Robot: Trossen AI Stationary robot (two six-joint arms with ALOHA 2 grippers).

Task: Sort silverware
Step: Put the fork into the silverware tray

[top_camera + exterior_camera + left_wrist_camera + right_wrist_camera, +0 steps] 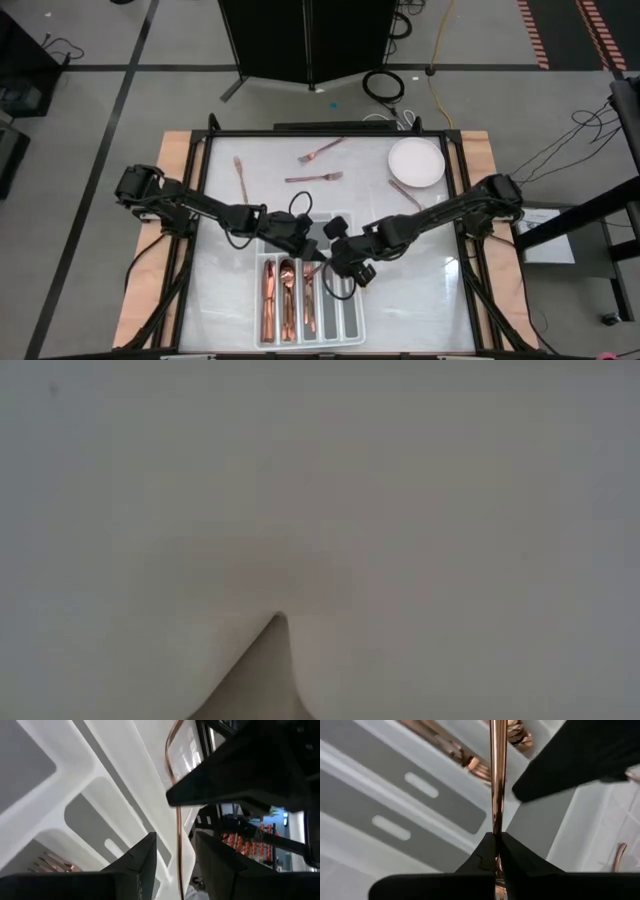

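Note:
My right gripper is shut on one slim copper piece of silverware, seen edge-on, over the white divided tray. My left gripper is open just beside it. Its fingers stand on either side of that same piece without touching it. Several copper pieces lie in the tray's left compartments. Loose forks lie flat on the table beyond the grippers. The low view shows only a pale blur. My right gripper pinches the copper piece between its two fingertips at one end. The fingers slant down from the table's right side and lie along the piece, which sticks out forward past them over the tray's compartments. Its far end leaves the wrist view.
A round white plate sits at the far right, with another copper piece lying beside it. The two arms meet close together above the tray's far end. Black frame rails run along the table's edges.

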